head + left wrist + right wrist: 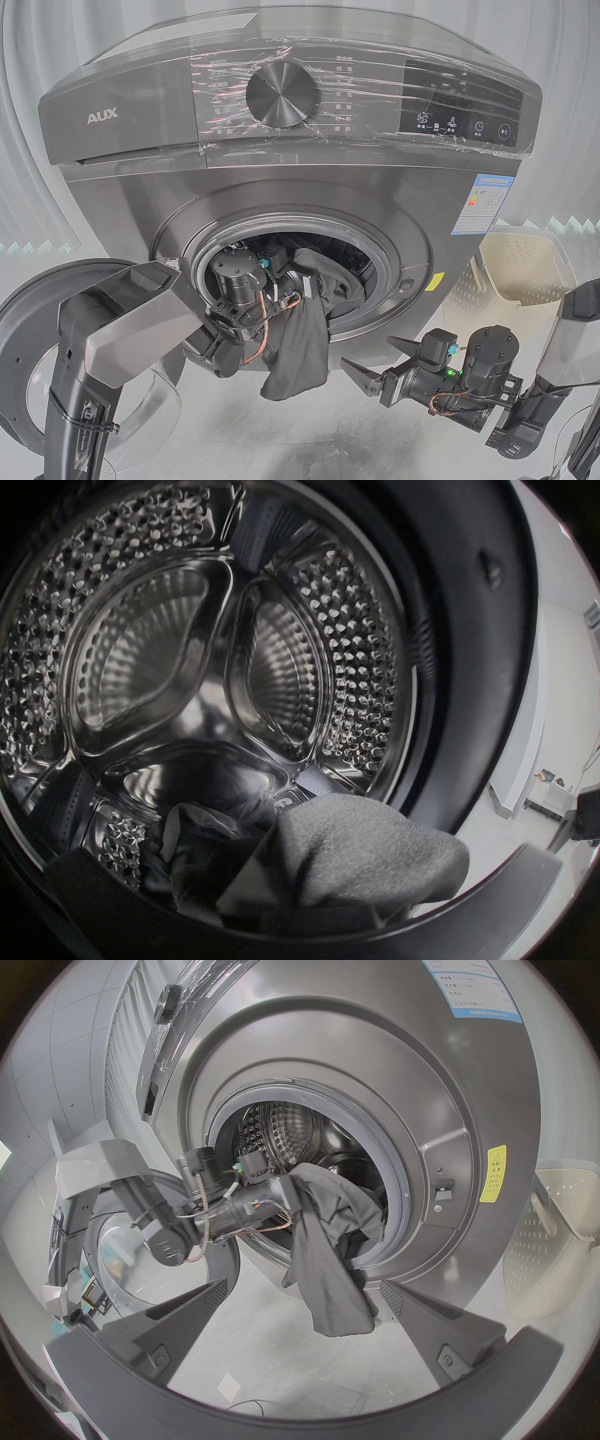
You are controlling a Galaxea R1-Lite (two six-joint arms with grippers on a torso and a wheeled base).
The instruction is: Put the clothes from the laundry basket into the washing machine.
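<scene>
Head view, washer: the washer (156, 206) has its door (25, 350) swung open on the robot's left.
Head view, garment: a dark garment (303, 350) lies over the lower rim of the opening. Part is inside and a long part hangs down the front.
Head view, left gripper: the left gripper (292, 289) is at the mouth of the drum, against the garment's upper part. Cloth covers its tip, and it grips the garment.
Head view, right gripper: the right gripper (365, 350) hangs low before the washer, just right of the hanging cloth. It is spread wide and holds nothing.
Head view, basket: the basket (519, 281) stands right of the washer; the part of its inside that shows is bare wall.
Left wrist view, drum: the drum (187, 636) has dark cloth (194, 836) bunched low at its front. I cannot tell whether that is a separate piece.
Left wrist view, garment: a grey fold (362, 849) humps over the front rim, leading outward.
Right wrist view, garment: it drapes from the left gripper (275, 1194) across the seal and hangs outside (331, 1272).
Right wrist view, right gripper: its jaws stand wide apart, well short of the cloth.
Done, as judged: the basket looks emptied, and this garment is partly in.
Left, as judged: get the hanging part over the rim into the drum.
</scene>
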